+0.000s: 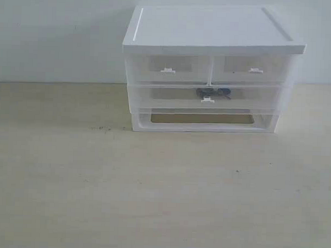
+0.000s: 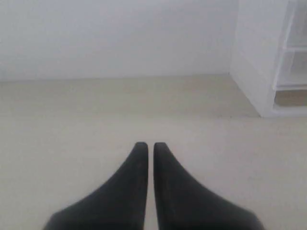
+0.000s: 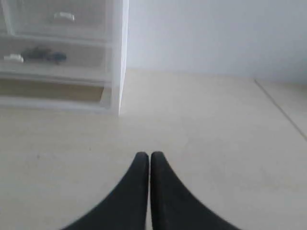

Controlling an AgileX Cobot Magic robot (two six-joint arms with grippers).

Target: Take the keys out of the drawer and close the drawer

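A white plastic drawer unit (image 1: pixel 212 33) stands at the back of the table. Its wide translucent drawer (image 1: pixel 172 97) is pushed in, with a small white tab handle (image 1: pixel 207 100) at centre. The keys (image 1: pixel 214 93) show dimly through its front as a dark bunch with a blue bit; in the right wrist view the keys (image 3: pixel 45 54) lie behind the drawer front (image 3: pixel 81 60). Neither arm appears in the exterior view. My left gripper (image 2: pixel 150 143) is shut and empty over bare table. My right gripper (image 3: pixel 149 154) is likewise shut and empty, well short of the unit.
Two half-width upper drawers (image 1: pixel 167 67) (image 1: pixel 254 67) are shut. Below the wide drawer an open slot (image 1: pixel 201 118) shows the table through the unit's base. The unit's side (image 2: pixel 254 62) edges the left wrist view. A white wall (image 1: pixel 60 33) backs the beige table (image 1: pixel 152 189).
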